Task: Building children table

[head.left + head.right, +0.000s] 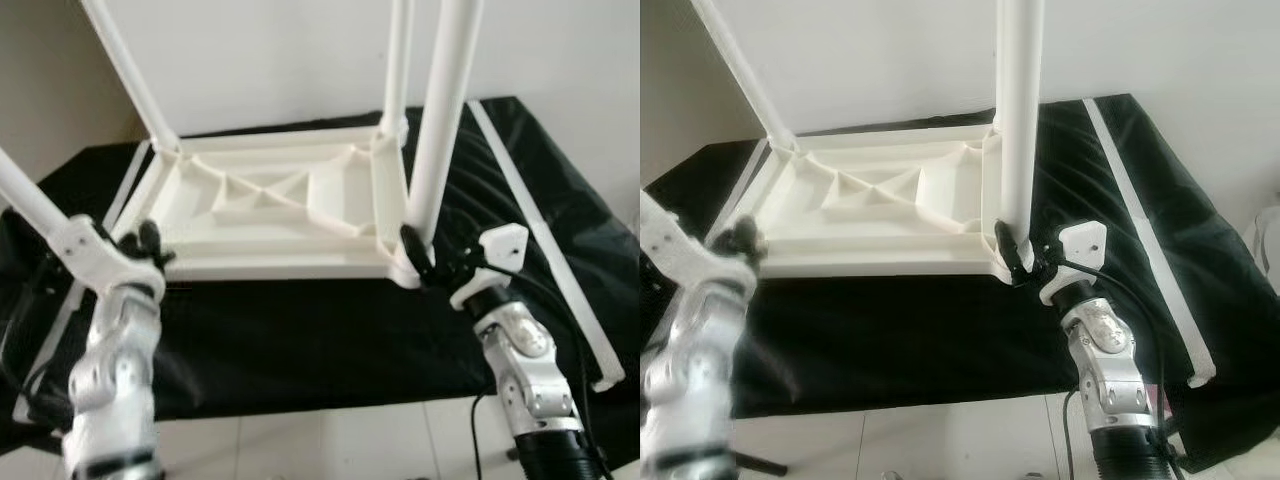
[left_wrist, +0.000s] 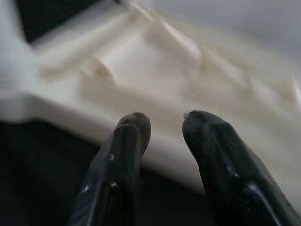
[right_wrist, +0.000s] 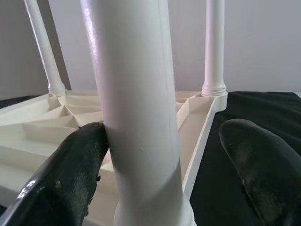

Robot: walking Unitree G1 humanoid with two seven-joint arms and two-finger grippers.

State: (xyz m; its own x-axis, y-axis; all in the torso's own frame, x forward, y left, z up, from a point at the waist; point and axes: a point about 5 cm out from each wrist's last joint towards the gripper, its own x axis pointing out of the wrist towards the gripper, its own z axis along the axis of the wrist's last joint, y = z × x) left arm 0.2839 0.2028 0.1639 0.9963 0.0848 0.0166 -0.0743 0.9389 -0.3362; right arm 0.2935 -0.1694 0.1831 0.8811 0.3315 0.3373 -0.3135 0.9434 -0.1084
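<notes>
The white plastic table top (image 1: 270,210) lies upside down on a black cloth (image 1: 300,340). Four white legs stand up from it: near right (image 1: 440,130), far right (image 1: 397,60), far left (image 1: 130,70) and near left. My right gripper (image 1: 425,260) is open around the base of the near right leg (image 3: 136,94); one finger (image 3: 80,165) touches it and the other (image 3: 263,160) stands apart. My left gripper (image 1: 150,243) hovers at the top's near left corner, and its fingers (image 2: 127,141) are open with nothing between them. The near left leg slants past my left wrist.
Long white strips lie on the cloth along the right side (image 1: 545,240) and the left side (image 1: 125,185). A pale wall (image 1: 280,60) stands close behind. White floor tiles (image 1: 330,440) show below the cloth's front edge.
</notes>
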